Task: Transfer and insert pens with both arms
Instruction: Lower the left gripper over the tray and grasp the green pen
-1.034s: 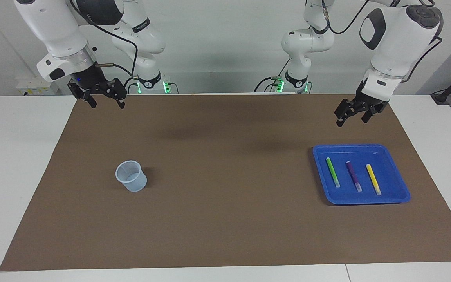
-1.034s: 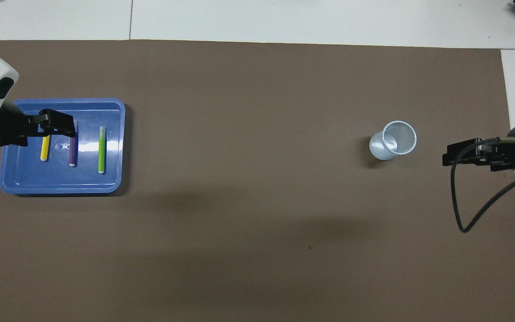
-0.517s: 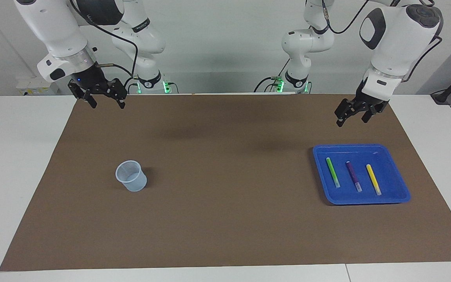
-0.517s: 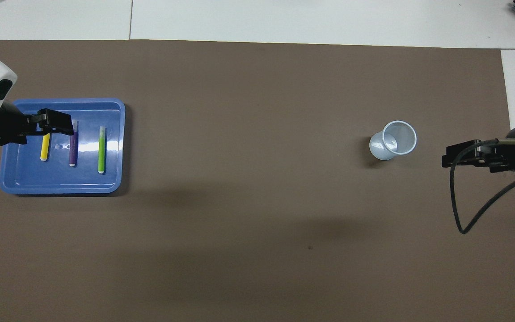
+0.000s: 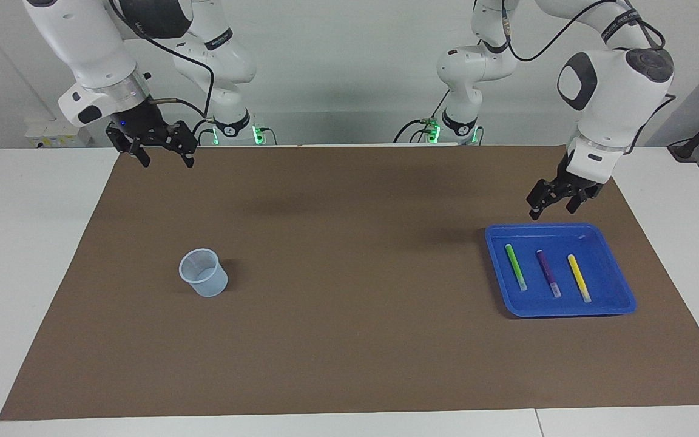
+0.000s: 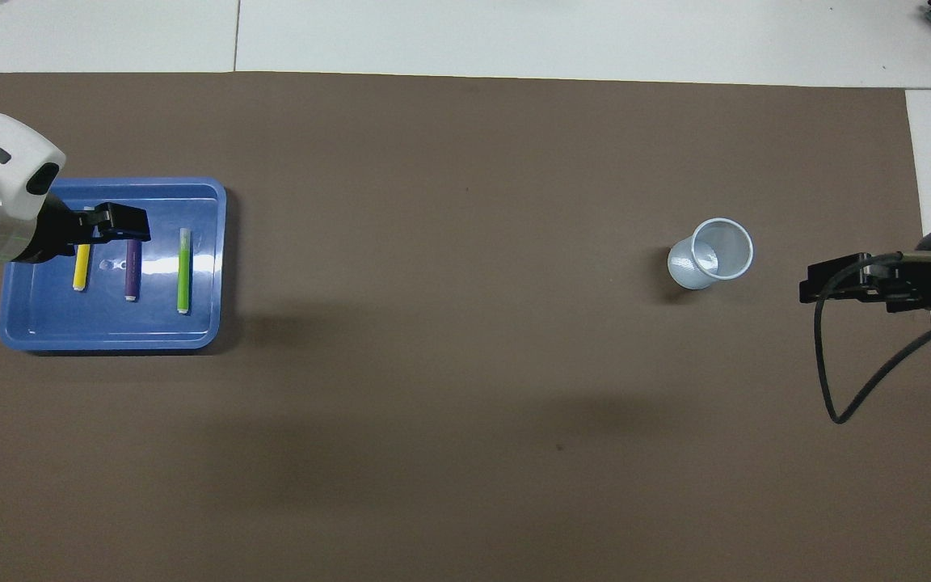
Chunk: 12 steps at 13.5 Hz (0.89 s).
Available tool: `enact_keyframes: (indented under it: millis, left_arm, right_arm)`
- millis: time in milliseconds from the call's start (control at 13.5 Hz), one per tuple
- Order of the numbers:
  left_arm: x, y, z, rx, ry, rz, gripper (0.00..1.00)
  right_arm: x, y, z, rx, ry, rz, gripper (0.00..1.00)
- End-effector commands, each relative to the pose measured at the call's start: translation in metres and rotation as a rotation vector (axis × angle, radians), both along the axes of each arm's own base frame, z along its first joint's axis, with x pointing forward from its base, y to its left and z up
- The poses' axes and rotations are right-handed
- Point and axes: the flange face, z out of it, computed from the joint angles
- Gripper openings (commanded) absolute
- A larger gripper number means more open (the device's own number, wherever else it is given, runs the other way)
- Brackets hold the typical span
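Both views are evenly and brightly lit from above, and no dim corner is seen. Soft, blurred shadows of the raised arms are thrown on the brown mat (image 5: 349,279), as dark smudges with no sharp edge. A short dark shadow is cast just beside the clear plastic cup (image 5: 203,272) and another along the edge of the blue tray (image 6: 207,267). White glare is reflected from the tray floor in the overhead view, between the purple pen (image 6: 132,271) and the green pen (image 6: 183,271). Focus is sharp throughout, and straight edges are rendered without visible bending.
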Motion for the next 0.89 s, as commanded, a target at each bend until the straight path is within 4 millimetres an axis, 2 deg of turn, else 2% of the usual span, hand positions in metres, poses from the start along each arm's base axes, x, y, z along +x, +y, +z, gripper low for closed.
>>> enact_keyframes:
  millis: [0,74,222,369,517,812]
  left_arm:
    - [0.016,0.0,-0.032,-0.002,-0.035,-0.009,1.0]
    - [0.022,0.003,-0.042,-0.005,-0.048,-0.005,1.0]
    - [0.035,0.008,-0.07,-0.01,-0.061,-0.004,1.0]
    - [0.048,0.01,-0.102,-0.01,-0.071,-0.008,1.0]
    - [0.058,0.013,-0.121,0.041,-0.065,-0.05,1.0]
    - [0.055,0.012,-0.149,0.044,-0.041,-0.054,0.99]
  right_arm:
    - [-0.01,-0.006,0.002,-0.024,0.008,0.015,1.0]
    - [-0.009,-0.008,0.0,-0.023,0.012,0.01,1.0]
    - [-0.01,-0.024,0.002,-0.024,0.01,-0.017,1.0]
    - [-0.01,-0.024,0.002,-0.024,0.01,-0.018,1.0]
    - [-0.011,-0.024,-0.002,-0.024,0.017,-0.018,1.0]
    - [-0.014,-0.025,0.0,-0.03,0.018,-0.017,1.0]
